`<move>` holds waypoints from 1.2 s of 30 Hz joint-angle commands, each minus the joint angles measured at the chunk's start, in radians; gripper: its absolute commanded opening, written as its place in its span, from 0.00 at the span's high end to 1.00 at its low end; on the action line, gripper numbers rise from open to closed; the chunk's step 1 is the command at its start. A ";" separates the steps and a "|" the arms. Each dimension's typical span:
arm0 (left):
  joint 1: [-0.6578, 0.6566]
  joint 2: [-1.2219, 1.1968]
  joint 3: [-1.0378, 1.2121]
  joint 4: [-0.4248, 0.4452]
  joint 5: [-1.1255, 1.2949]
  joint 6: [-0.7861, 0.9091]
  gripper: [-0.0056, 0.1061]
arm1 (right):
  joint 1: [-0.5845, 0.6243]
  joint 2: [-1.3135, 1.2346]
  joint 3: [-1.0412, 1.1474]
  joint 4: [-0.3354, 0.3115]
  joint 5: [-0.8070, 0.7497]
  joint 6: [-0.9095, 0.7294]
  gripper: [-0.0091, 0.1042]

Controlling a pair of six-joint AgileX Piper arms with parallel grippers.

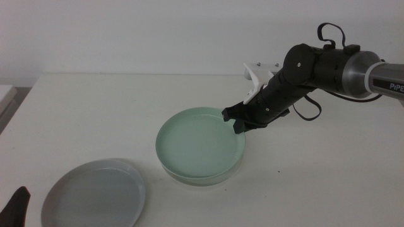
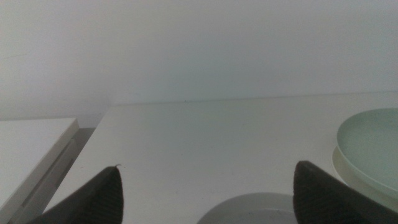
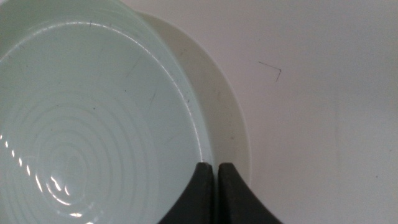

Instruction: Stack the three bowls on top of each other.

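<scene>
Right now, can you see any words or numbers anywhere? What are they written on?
"PiPE": on the right arm, at the middle view's right edge; the word is cut off there.
Green bowl, white bowl under it, grey bowl: no writing.
Table: only a small pencil-like corner mark, not a letter.

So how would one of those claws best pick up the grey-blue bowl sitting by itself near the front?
Probably by its low rim. The grey-blue bowl lies flat and shallow, too wide to span, so one jaw would go inside the rim and one outside. The left gripper waits open beside it, so its near edge looks handiest. The right gripper pinches the mint green bowl the same way.
</scene>
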 commanded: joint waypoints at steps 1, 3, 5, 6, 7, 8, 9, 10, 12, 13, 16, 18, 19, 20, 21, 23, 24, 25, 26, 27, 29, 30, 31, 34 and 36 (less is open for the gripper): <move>0.001 -0.004 0.000 0.001 -0.012 -0.001 0.11 | 0.003 -0.004 0.002 -0.005 -0.019 0.000 0.94; 0.001 -0.004 0.000 0.001 -0.012 -0.001 0.11 | 0.003 -0.004 0.002 -0.005 -0.019 -0.003 0.85; 0.001 -0.004 0.000 0.001 -0.012 -0.001 0.11 | 0.003 -0.004 0.002 -0.005 -0.021 -0.003 0.75; 0.001 -0.004 0.000 0.001 -0.012 -0.001 0.11 | 0.003 -0.004 0.002 -0.005 -0.021 -0.003 0.68; 0.001 -0.004 0.000 0.001 -0.012 -0.001 0.11 | 0.003 -0.004 0.002 -0.005 -0.021 -0.003 0.61; 0.001 -0.004 0.000 0.001 -0.012 -0.001 0.11 | 0.003 -0.004 0.002 -0.005 -0.021 -0.003 0.55; 0.001 -0.004 0.000 0.001 -0.012 -0.001 0.11 | 0.000 -0.008 0.002 -0.005 -0.021 -0.003 0.48; 0.001 -0.004 0.000 0.001 -0.012 -0.001 0.11 | -0.001 -0.015 0.001 -0.005 -0.013 -0.003 0.42; 0.001 -0.004 0.000 0.001 -0.012 -0.001 0.11 | -0.012 -0.048 0.001 -0.007 0.008 -0.006 0.31; 0.001 -0.004 0.000 0.001 -0.012 -0.001 0.11 | -0.022 -0.073 0.001 -0.007 0.027 -0.015 0.28; 0.001 -0.004 0.000 0.001 -0.012 -0.001 0.11 | -0.063 -0.181 0.001 0.005 0.086 -0.079 0.24; 0.001 -0.004 0.000 0.001 -0.012 -0.001 0.11 | -0.104 -0.272 0.001 0.020 0.128 -0.098 0.24; 0.001 -0.004 0.000 0.001 -0.012 -0.001 0.11 | -0.127 -0.328 0.001 0.028 0.152 -0.107 0.24; 0.001 -0.004 0.000 0.001 -0.012 -0.001 0.11 | -0.149 -0.387 0.001 0.035 0.177 -0.119 0.24; 0.001 -0.004 0.000 0.001 -0.012 -0.001 0.11 | -0.165 -0.446 0.003 0.038 0.198 -0.132 0.24; 0.001 -0.004 0.000 0.001 -0.012 -0.001 0.11 | -0.192 -0.572 0.020 0.033 0.243 -0.179 0.24; 0.001 -0.004 0.000 0.001 -0.012 -0.001 0.11 | -0.196 -0.625 0.041 0.031 0.253 -0.211 0.24; 0.001 -0.004 0.000 0.001 -0.012 -0.001 0.11 | -0.196 -0.698 0.079 0.031 0.251 -0.238 0.24; 0.001 -0.004 0.000 0.001 -0.012 -0.001 0.11 | -0.196 -0.775 0.128 0.038 0.241 -0.256 0.24; 0.001 -0.004 0.000 0.001 -0.012 -0.001 0.11 | -0.196 -0.838 0.174 0.056 0.232 -0.272 0.24; 0.001 -0.004 0.000 0.001 -0.012 -0.001 0.11 | -0.196 -0.999 0.293 0.101 0.206 -0.297 0.24; 0.001 -0.004 0.000 0.001 -0.012 -0.001 0.11 | -0.196 -1.064 0.350 0.113 0.193 -0.303 0.24; 0.001 -0.004 0.000 0.001 -0.012 -0.001 0.11 | -0.196 -1.141 0.402 0.118 0.178 -0.311 0.24; 0.001 -0.004 0.000 0.001 -0.012 -0.001 0.11 | -0.196 -1.313 0.491 0.118 0.168 -0.313 0.24; 0.001 -0.004 0.000 0.001 -0.012 -0.001 0.11 | -0.196 -1.362 0.507 0.120 0.188 -0.311 0.25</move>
